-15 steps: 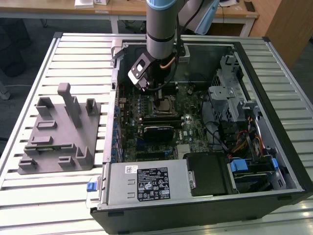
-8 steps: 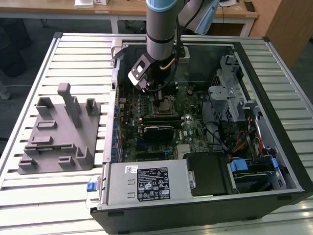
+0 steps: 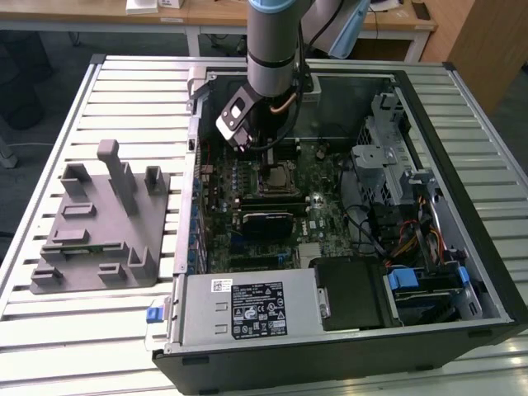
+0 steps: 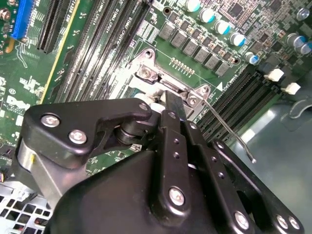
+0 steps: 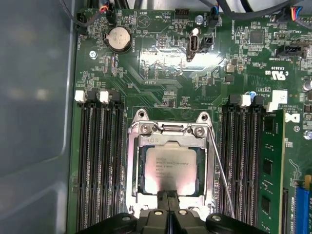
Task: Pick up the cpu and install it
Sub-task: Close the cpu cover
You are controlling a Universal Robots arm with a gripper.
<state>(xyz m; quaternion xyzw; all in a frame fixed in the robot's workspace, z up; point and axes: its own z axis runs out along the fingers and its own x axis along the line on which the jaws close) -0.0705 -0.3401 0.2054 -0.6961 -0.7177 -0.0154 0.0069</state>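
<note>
Sitting in the socket (image 5: 132, 161) — cpu (image 5: 170, 168); jaws clenched empty, at its edge

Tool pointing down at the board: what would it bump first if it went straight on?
Most likely the cpu, lying in its socket right ahead of the tool; the gap is hard to judge.

The cpu (image 5: 170, 168) has a pale silver metal top, smooth and satin, with a soft glare on it. The socket frame (image 5: 132, 161) is bright bare metal, and its lever (image 5: 220, 178) is thin polished wire. The motherboard (image 5: 161, 63) is green with a slight lacquer sheen. The gripper (image 5: 168, 194) is matt black, with shiny metal screw heads. The tray (image 3: 103, 247) looks like dull grey plastic. The table (image 3: 132, 82) is pale ribbed metal with a soft shine.
</note>
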